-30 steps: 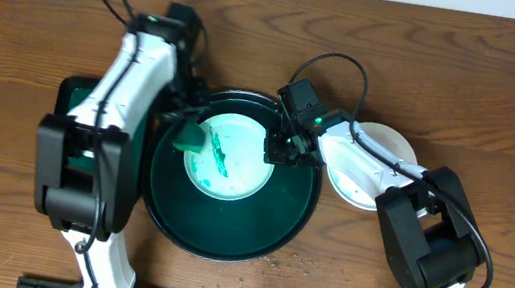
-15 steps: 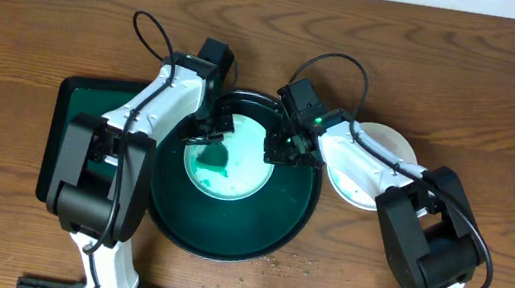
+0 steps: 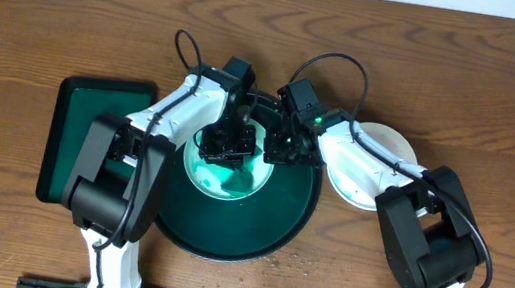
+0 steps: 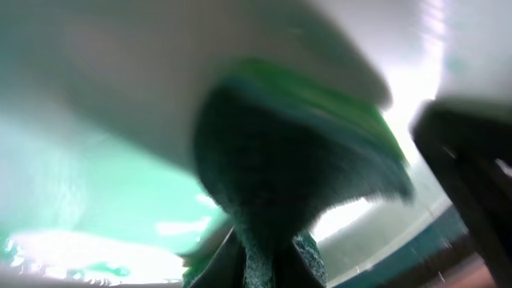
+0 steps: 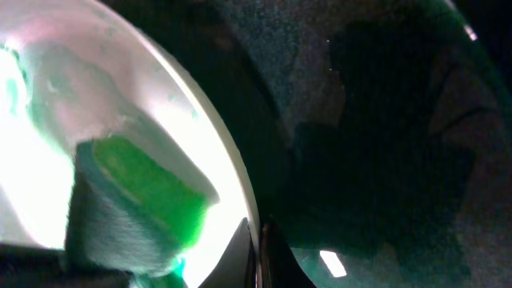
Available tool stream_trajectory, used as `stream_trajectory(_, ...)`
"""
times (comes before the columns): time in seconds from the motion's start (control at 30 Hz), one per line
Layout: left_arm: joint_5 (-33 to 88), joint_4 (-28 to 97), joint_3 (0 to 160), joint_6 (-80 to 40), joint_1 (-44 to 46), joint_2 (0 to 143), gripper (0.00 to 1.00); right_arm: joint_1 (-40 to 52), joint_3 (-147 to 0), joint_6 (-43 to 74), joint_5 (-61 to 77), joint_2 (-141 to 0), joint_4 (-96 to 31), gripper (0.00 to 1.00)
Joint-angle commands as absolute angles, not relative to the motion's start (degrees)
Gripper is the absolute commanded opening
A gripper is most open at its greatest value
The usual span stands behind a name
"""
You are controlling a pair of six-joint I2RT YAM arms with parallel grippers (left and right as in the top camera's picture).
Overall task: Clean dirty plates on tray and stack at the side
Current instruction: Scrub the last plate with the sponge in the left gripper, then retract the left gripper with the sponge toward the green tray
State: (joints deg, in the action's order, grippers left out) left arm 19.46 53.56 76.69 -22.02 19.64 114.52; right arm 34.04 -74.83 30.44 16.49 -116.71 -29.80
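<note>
1. Two arms meet over the tray (image 3: 224, 240) in the overhead view. The left gripper (image 3: 227, 145) hangs directly above the plate (image 3: 221, 184), which lies inside the tray. From above, its jaws cannot be judged.
2. Overhead view, continued. The right gripper (image 3: 277, 149) sits just to the right of the left gripper, at the plate's right rim. Behind the right gripper, partly under its arm, a second plate (image 3: 389, 142) lies on the table (image 3: 53, 14), outside the tray. A small tray (image 3: 69, 153) lies well to the left of the left gripper.
3. Left wrist view (blurred). A sponge (image 4: 296, 160), bright green over a dark scouring layer, projects forward from between the fingers, which are clamped on it. Its far face presses on the pale plate. The plate's surface fills the field ahead of the tool and to its left, and it is tinted green below.
4. Right wrist view. The jaws stand almost together, pinching the plate's rim, which curves away up and to the left from the fingertips. The sponge rests on the plate ahead of this gripper and to its left. Bare dark tray floor lies to its right.
</note>
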Motion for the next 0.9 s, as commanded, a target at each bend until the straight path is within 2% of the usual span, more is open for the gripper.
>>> stream_trajectory(0.0, -1.7, 53.7, 76.7, -31.3, 15.8, 115.8, 0.07, 34.2, -74.8, 31.2, 15.3, -118.8, -30.2, 0.01)
stream_trajectory(0.13, -8.4, 53.7, 77.5, -33.4, 13.3, 115.8, 0.07, 34.2, -74.8, 31.2, 15.2, -118.8, -30.2, 0.01)
stream_trajectory(0.33, -8.8, 55.0, 77.5, -30.9, 13.6, 115.8, 0.07, 34.2, -74.8, 31.2, 15.2, -118.8, -30.4, 0.01)
stream_trajectory(0.43, -1.0, 54.7, 77.5, -24.5, 15.0, 115.8, 0.07, 34.2, -74.8, 31.2, 15.2, -118.8, -30.4, 0.01)
stream_trajectory(0.6, 26.1, 52.4, 77.5, -8.1, 18.3, 115.9, 0.07, 34.2, -74.8, 31.2, 15.2, -118.8, -30.6, 0.01)
stream_trajectory(0.73, 25.6, 50.0, 77.5, -7.3, 19.6, 115.9, 0.07, 34.2, -74.8, 31.2, 15.2, -118.8, -30.9, 0.01)
stream_trajectory(0.87, 18.2, 45.2, 77.5, -15.5, 18.5, 115.8, 0.07, 34.2, -74.8, 31.2, 15.2, -118.8, -31.1, 0.01)
